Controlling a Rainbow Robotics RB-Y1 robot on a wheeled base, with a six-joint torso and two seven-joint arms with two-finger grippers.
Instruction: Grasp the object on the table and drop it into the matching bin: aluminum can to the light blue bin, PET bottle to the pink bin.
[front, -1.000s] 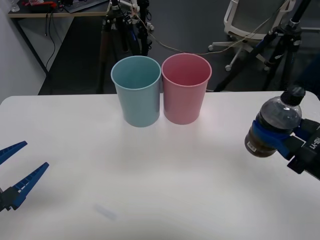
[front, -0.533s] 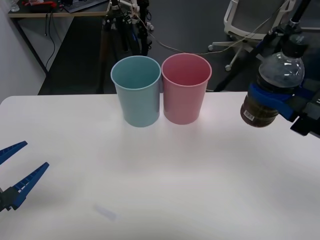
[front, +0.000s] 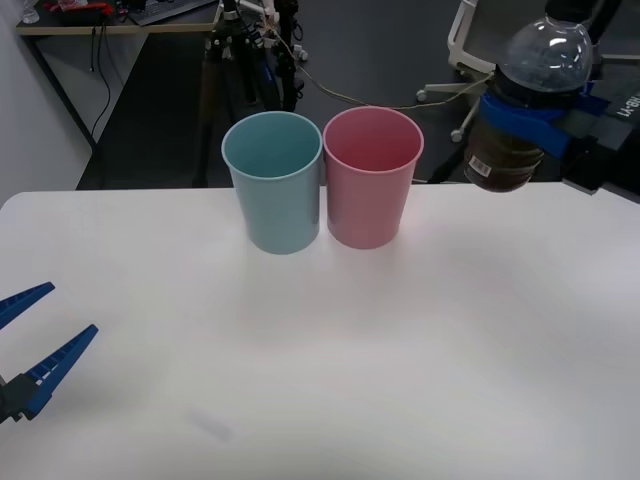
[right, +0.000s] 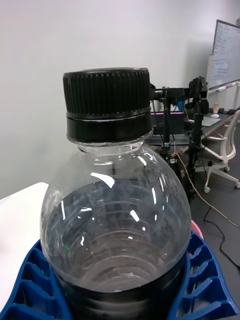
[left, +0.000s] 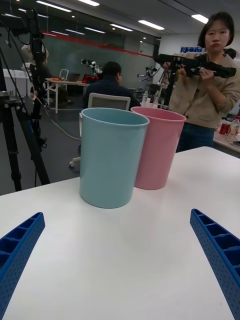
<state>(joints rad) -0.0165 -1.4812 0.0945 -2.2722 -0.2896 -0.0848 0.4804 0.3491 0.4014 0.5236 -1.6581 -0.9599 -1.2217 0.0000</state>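
While right pincer (front: 535, 120) holds PET bottle (front: 528, 95) high at right, above far edge of white surface (front: 400, 340), step in hand is carry to bin. Blue ribbed fingers (right: 202, 290) clamped round bottle's body at dark label band, cap tipped up and back. Pink bin (front: 372, 190) stands upright, touching light blue bin (front: 273, 180) by look of it. Next move calls for travel leftward until bottle hangs over pink rim, then release. Left pincer (front: 35, 345) parked low at left, fingers apart, holding nothing.

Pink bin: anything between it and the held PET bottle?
No: front view shows only open air between the pink bin and the PET bottle in the right gripper.
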